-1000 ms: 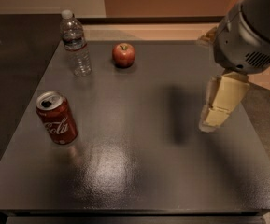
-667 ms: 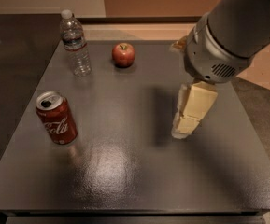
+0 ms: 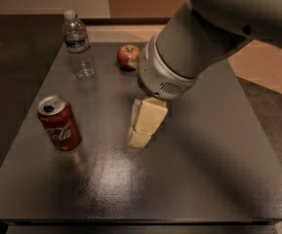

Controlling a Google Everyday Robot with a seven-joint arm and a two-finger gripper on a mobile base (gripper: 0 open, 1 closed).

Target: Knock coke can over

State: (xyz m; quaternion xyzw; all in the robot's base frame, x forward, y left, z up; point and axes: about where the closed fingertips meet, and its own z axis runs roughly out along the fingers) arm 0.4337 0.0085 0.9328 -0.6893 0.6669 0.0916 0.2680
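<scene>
The coke can (image 3: 60, 124) stands upright on the left side of the dark desk (image 3: 209, 174), its open silver top showing and its white script facing the front. The gripper (image 3: 140, 137) hangs near the desk's middle, to the right of the can and apart from it, its cream jaws wide open with nothing between them. At the back stand a clear water bottle (image 3: 79, 46) and a red apple (image 3: 126, 56), the apple partly hidden behind the arm's grey wrist (image 3: 166, 77).
</scene>
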